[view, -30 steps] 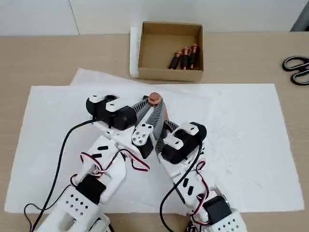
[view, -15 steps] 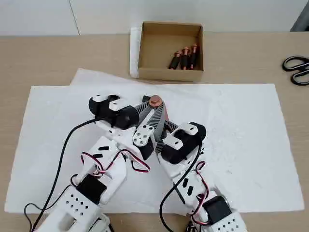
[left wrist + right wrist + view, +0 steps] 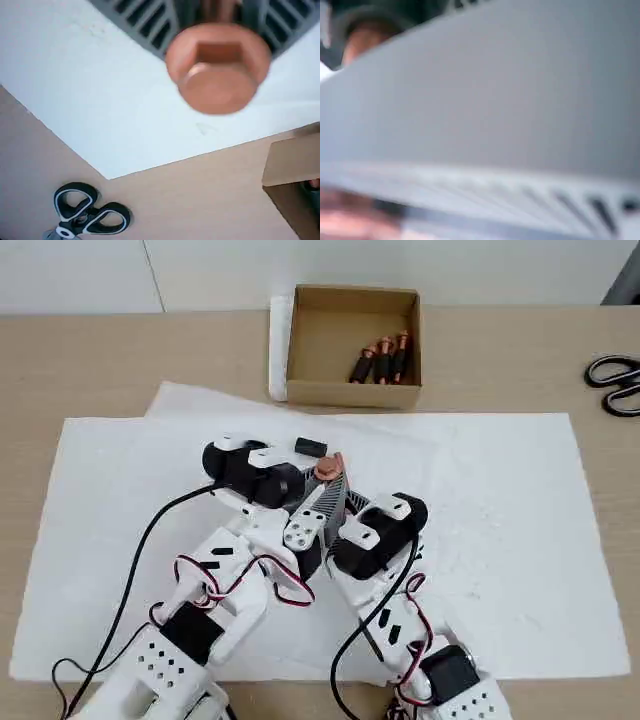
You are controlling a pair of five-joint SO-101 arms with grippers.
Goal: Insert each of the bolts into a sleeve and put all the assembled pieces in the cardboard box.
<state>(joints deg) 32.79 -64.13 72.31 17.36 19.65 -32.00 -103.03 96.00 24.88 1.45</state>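
A copper bolt [image 3: 325,469] is held head-up above the white paper, between two grey ribbed fingers [image 3: 338,502] of my left gripper, which is shut on it. In the left wrist view the bolt's head [image 3: 217,67] faces the camera at close range, with ribbed fingers [image 3: 135,20] on both sides. My right gripper sits just right of the bolt. A short black piece [image 3: 310,447] shows beside the bolt; I cannot tell whether it is a sleeve. The cardboard box [image 3: 292,340] at the back holds three assembled pieces [image 3: 382,360].
White paper [image 3: 500,500] covers the middle of the table. Scissors [image 3: 615,385] lie at the far right edge, and the left wrist view also shows the scissors [image 3: 90,215]. A box corner [image 3: 290,160] appears there too. Both arms crowd together around the bolt.
The left arm's head has shifted right, with the bolt. The bolt has dropped slightly toward the arms. The short black piece has come into sight.
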